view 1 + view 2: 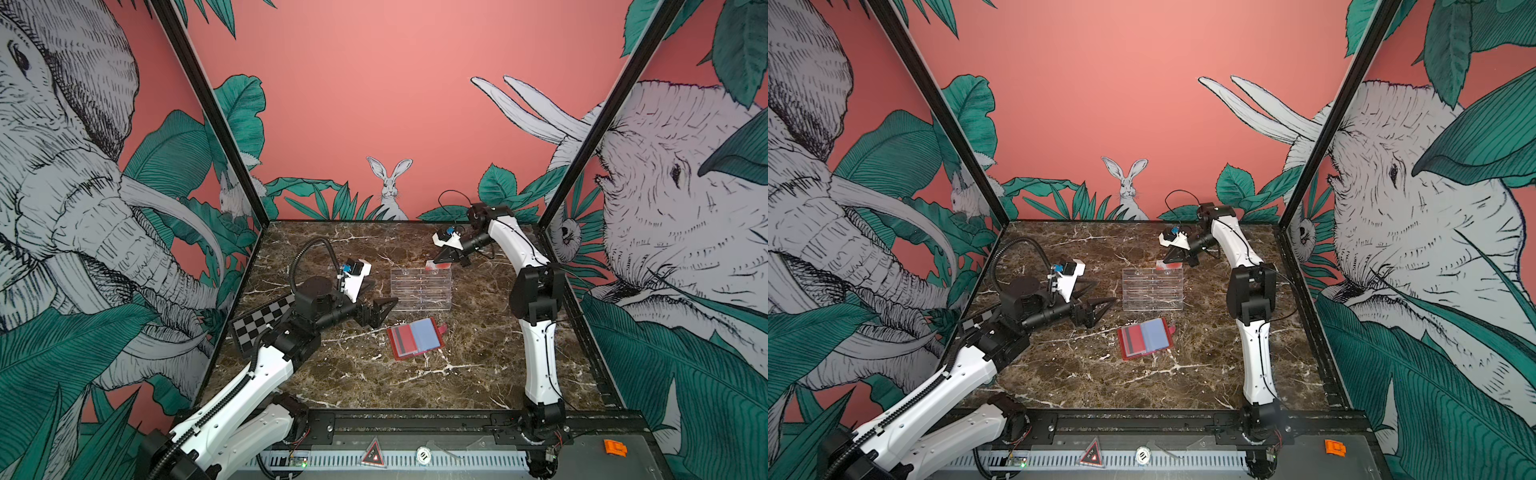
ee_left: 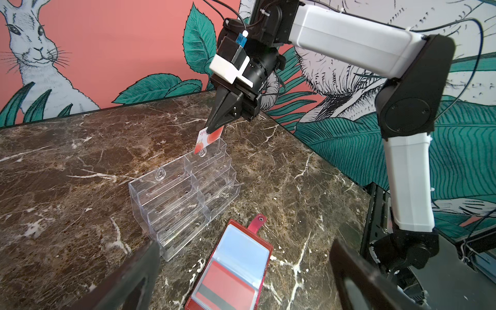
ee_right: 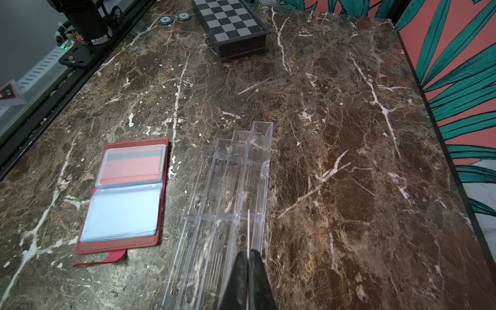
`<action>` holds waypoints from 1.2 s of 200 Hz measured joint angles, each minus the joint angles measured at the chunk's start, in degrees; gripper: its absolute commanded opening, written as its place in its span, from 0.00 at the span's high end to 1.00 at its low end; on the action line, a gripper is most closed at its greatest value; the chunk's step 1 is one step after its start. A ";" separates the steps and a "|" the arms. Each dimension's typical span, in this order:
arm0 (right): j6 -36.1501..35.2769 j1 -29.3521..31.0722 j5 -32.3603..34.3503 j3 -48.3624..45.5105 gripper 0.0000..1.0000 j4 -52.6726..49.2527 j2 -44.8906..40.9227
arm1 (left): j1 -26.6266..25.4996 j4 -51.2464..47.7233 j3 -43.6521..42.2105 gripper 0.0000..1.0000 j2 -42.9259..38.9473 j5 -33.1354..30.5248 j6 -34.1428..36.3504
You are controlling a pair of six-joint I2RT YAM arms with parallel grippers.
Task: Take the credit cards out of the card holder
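The red card holder lies open and flat on the marble table, close to the front of a clear acrylic tiered stand. Its sleeves show a red card with a grey stripe and a pale blue card. My right gripper is shut on a white card with red-orange circles, whose lower edge is at the stand's back row. My left gripper hovers open, empty, left of the stand and above the holder.
A black-and-white chequered board lies at the table's left edge behind my left arm, with two poker chips beside it. Black frame rails run along the front and right sides. An orange piece sits on the front ledge.
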 measured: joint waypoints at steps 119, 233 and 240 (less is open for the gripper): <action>3.82 1.11 1.86 0.11 1.00 0.42 0.28 | 0.04 0.00 0.07 0.01 -0.04 -0.02 0.09; 7.19 1.11 3.69 0.13 1.00 1.70 0.76 | 0.04 0.00 0.07 0.01 -0.07 -0.04 0.11; 7.43 1.11 3.76 0.13 1.00 1.84 0.90 | 0.04 0.00 0.07 0.01 -0.07 -0.04 0.11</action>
